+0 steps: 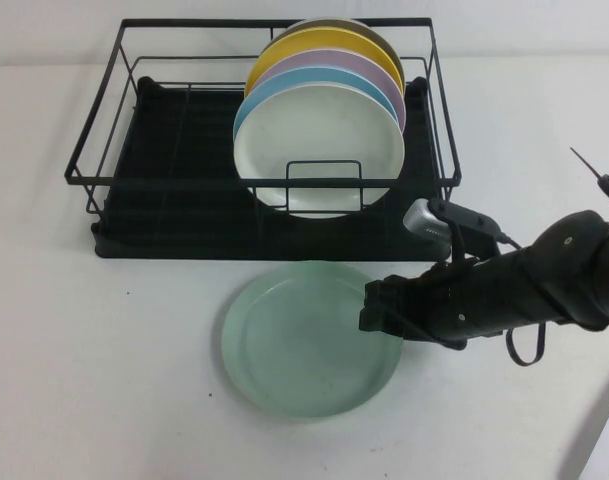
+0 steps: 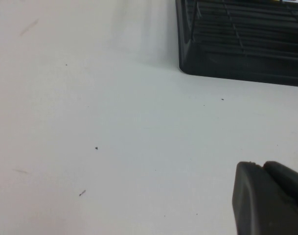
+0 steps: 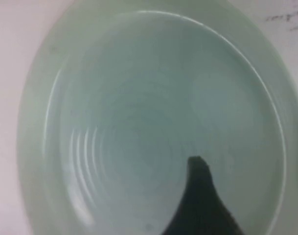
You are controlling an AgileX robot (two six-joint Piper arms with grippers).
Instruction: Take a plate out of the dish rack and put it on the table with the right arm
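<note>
The left gripper [image 2: 268, 198] hangs over the white table [image 2: 114, 137], the dish rack [image 2: 241, 44] corner beyond.

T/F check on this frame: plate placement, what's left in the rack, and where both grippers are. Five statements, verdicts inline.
1. The round pale mint-green plate lies flat on the white table, in front of the black wire dish rack. True.
2. The dish rack is empty. False: several plates stand upright in it, a white plate foremost.
3. The right gripper is at the mint plate's right rim. True.
4. The left gripper is holding a plate. False: it sits over bare table near a rack corner, with no plate.
5. The mint plate is stacked on another plate. False: it rests directly on the table.
</note>
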